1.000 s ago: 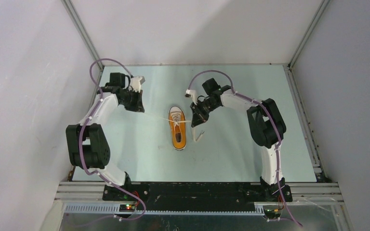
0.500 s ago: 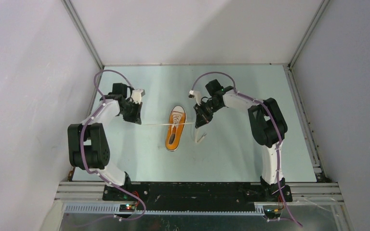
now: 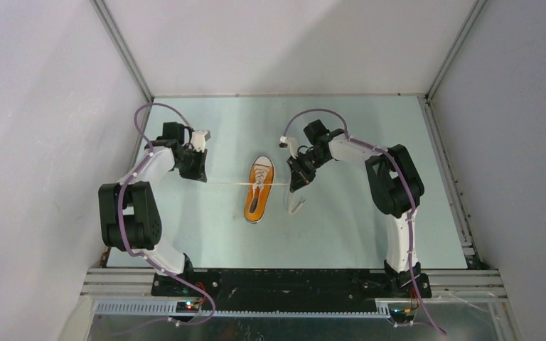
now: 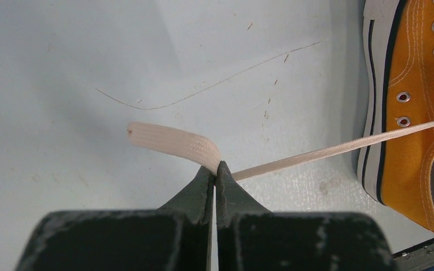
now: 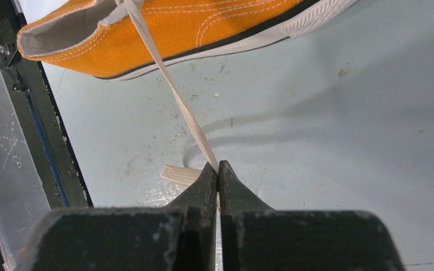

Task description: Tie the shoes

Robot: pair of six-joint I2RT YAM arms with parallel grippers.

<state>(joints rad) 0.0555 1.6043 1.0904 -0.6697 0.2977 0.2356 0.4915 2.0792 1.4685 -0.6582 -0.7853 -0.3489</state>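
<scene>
Pinching the left lace [image 4: 316, 152] near its free end in the left claw [image 4: 215, 169], tips pressed together on it; gripping the right lace [image 5: 172, 90] partway along, a long tail hanging free, in the right claw [image 5: 218, 169]; pulled taut to both sides, away from the orange sneaker [image 3: 257, 193], lying mid-worktop [image 3: 370, 227] between the arms, toe pointing away from the bases; probably light enough to slide under the pull, so tug gently; soft, limp, flat webbing, likely a little slippery; best gripped near the ends, as on the left.
</scene>
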